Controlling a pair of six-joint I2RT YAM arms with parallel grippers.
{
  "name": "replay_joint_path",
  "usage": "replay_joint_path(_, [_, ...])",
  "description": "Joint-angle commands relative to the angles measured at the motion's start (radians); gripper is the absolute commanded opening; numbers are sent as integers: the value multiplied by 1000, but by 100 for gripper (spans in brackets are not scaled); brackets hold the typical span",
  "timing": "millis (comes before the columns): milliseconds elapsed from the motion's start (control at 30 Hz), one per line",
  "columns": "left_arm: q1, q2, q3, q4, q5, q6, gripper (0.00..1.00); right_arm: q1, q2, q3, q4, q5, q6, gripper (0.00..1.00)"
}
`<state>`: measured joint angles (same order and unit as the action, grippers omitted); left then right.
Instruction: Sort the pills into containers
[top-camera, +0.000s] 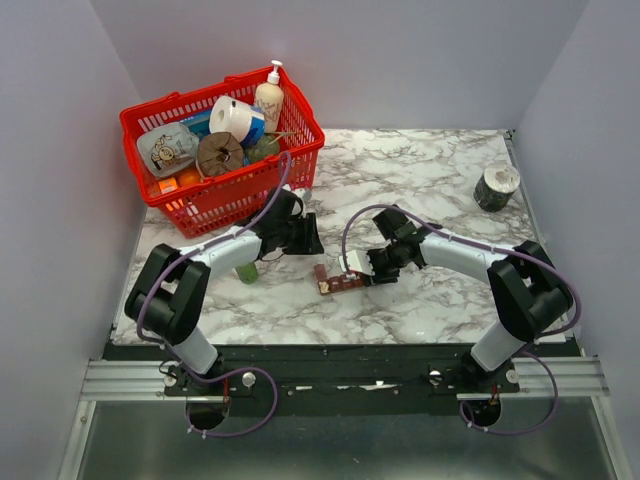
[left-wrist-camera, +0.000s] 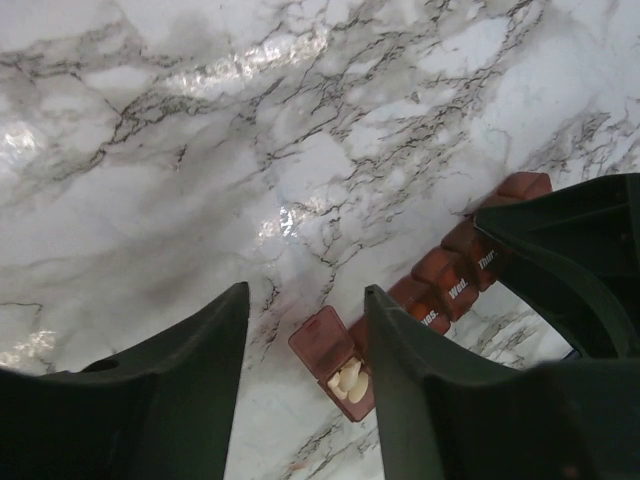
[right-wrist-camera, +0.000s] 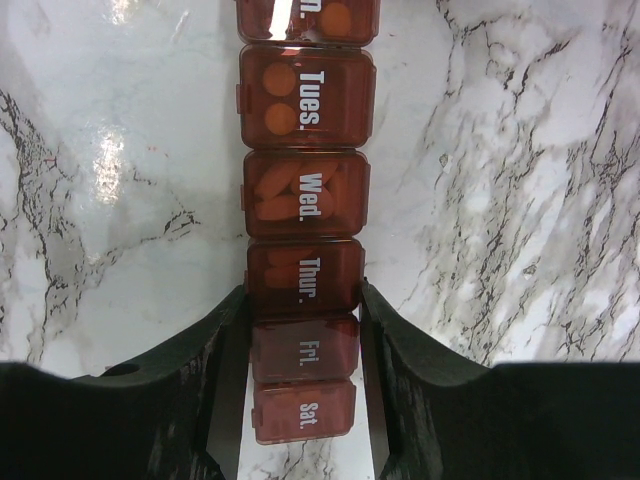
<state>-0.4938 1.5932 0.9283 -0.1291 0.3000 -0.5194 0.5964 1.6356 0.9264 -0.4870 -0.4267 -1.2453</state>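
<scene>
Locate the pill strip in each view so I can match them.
Top external: strip just below picture centre.
Left wrist: strip at lower right, running diagonally, one end lid open.
Right wrist: strip down the centre, top to bottom.
Shared landmark: right gripper shut on the strip at its Fri. cell.

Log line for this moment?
right gripper: jaws shut on pill strip | left gripper: jaws open | end compartment: open, white pills inside
</scene>
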Motion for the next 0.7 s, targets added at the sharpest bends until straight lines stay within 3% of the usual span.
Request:
replay_joint_path(0, [-8, 47, 14, -6, -35, -4, 53, 3, -2, -32, 16, 19, 26, 27])
replay_joint_path(367, [-15, 132, 29, 16, 56, -7, 32, 3, 9, -37, 19, 16, 32, 27])
replay_joint_path(500, [-14, 129, 24, 19, 112, -2, 16, 3, 15, -37, 21, 17, 35, 27])
replay_joint_path(667, [-15, 74, -11, 39, 151, -18, 13, 3, 21, -31, 24, 25, 49, 27])
